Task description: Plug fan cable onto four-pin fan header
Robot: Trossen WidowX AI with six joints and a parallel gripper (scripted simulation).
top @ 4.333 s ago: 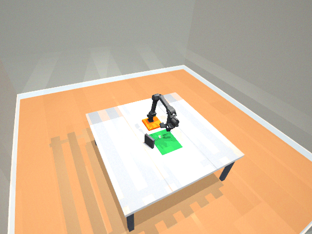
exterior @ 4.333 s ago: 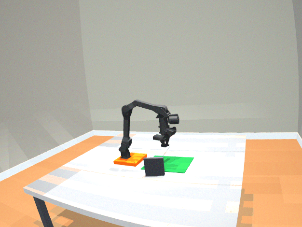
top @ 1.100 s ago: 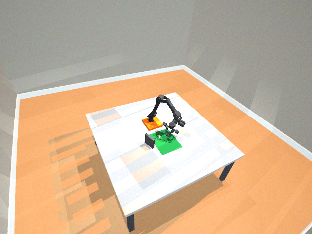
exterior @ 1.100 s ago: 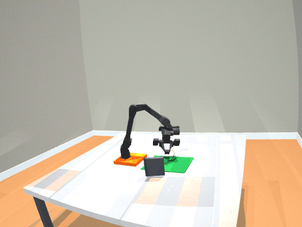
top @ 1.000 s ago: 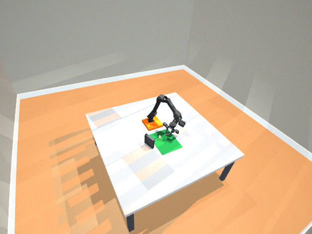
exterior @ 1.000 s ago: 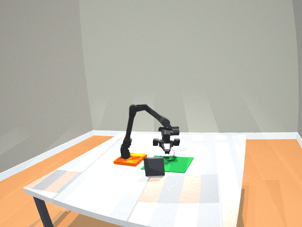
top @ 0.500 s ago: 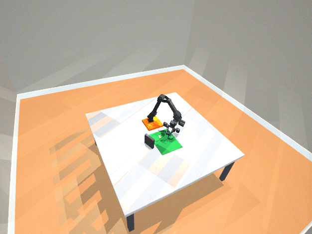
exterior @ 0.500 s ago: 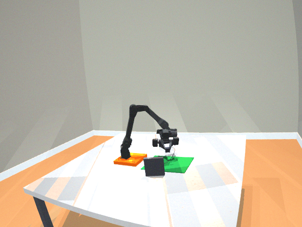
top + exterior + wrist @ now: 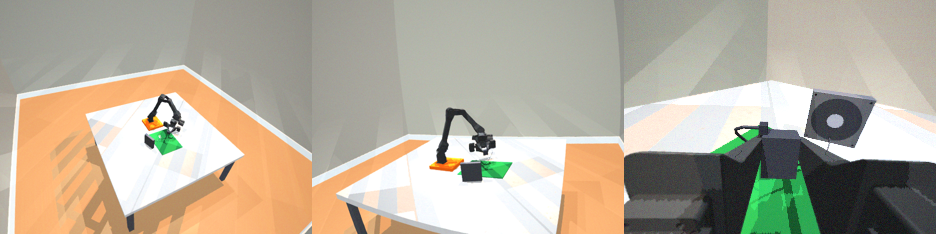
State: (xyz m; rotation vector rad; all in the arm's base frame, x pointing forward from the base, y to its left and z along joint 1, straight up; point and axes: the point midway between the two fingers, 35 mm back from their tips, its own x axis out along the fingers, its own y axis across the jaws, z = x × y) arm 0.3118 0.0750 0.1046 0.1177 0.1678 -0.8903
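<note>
My gripper (image 9: 168, 131) (image 9: 485, 152) (image 9: 780, 140) is shut on the dark, blocky plug (image 9: 780, 157) of the fan's cable. It holds the plug in the air above the back part of the green board (image 9: 165, 149) (image 9: 502, 171) (image 9: 779, 217), and the gripper is tilted. The thin dark cable (image 9: 748, 127) loops out beside the plug in the wrist view. The square fan (image 9: 149, 141) (image 9: 471, 172) (image 9: 835, 120) stands upright beside the board. A small pale part (image 9: 159, 136) sits on the board near the fan; I cannot tell whether it is the four-pin header. The plug's underside is hidden.
The arm's orange base plate (image 9: 148, 125) (image 9: 441, 168) lies on the white table (image 9: 151, 181) (image 9: 432, 201), close to the board and the fan. Dark shadows of the arm and cable fall on the board. The fan stands at the board's side as a low upright obstacle.
</note>
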